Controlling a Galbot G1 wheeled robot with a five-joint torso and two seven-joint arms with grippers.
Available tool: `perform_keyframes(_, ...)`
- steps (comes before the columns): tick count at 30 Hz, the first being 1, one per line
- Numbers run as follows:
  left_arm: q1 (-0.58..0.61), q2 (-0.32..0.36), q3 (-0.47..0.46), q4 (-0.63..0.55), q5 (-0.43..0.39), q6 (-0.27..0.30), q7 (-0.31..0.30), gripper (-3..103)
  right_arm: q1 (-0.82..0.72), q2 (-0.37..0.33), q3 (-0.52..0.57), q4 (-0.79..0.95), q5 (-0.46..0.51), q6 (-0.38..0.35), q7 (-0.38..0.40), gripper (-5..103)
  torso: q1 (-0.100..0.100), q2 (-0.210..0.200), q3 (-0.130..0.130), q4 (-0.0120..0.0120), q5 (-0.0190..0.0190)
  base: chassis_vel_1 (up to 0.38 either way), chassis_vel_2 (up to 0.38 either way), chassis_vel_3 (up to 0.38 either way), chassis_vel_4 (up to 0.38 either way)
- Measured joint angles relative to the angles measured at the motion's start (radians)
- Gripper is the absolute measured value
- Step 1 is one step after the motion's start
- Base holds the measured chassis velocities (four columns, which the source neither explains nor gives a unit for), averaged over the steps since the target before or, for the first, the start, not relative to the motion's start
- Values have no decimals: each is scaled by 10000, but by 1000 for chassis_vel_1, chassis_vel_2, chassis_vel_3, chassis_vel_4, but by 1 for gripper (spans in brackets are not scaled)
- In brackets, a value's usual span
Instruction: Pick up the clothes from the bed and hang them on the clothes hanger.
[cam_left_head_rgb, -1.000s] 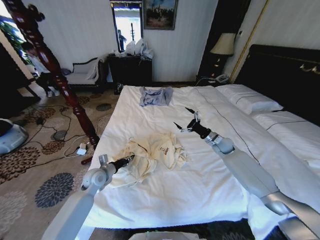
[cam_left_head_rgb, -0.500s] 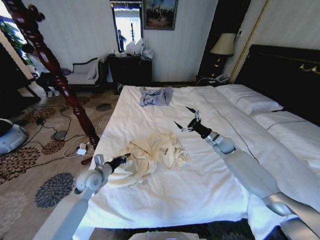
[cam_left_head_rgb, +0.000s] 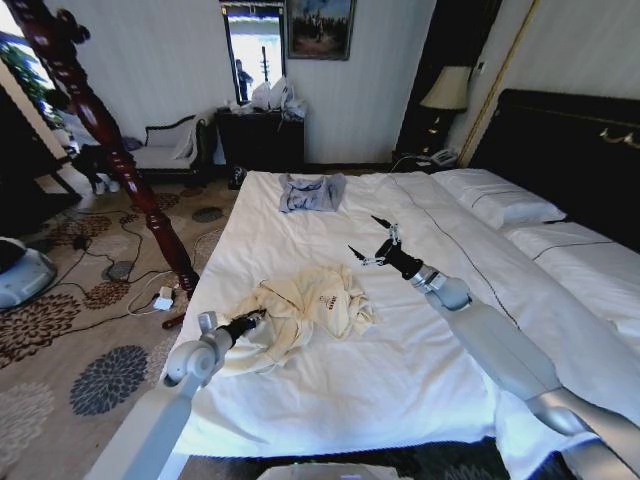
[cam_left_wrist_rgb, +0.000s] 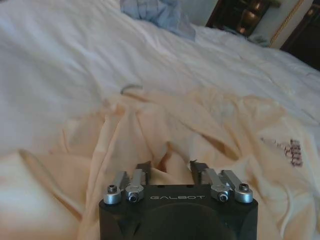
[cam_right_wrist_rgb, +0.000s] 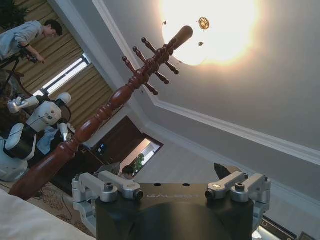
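Bed (cam_left_head_rgb: 420, 370) — clothes (cam_left_head_rgb: 305, 310), left tool (cam_left_head_rgb: 252, 320)

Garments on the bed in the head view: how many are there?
2. A cream top lies crumpled near the bed's left edge, with the left hand at its fabric. A small grey-blue garment lies at the far end. Others could be hidden.

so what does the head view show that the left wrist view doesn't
Head view alone: the right gripper held open above the bed, the white pillows, the black headboard and the carpeted floor. Left wrist view alone: the left gripper's fingers part-open just over the folds of the clothes, seen close up. Both share the cream clothes, the white sheet, the left gripper at the garment and the small grey-blue garment farther up the bed.
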Motion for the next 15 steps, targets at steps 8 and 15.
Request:
perform_keyframes(8,-226,-12,600,515,136,86,2,80,-95,-4,42,-41,-22,-1,3,100,0,0,0,-1,0,0,0,0,0)
perform_keyframes(15,-595,-102,1164,1022,-6,141,-72,97,-63,20,40,-88,-23,4,3,100,-1,1,-1,1,1,0,0,0,0)
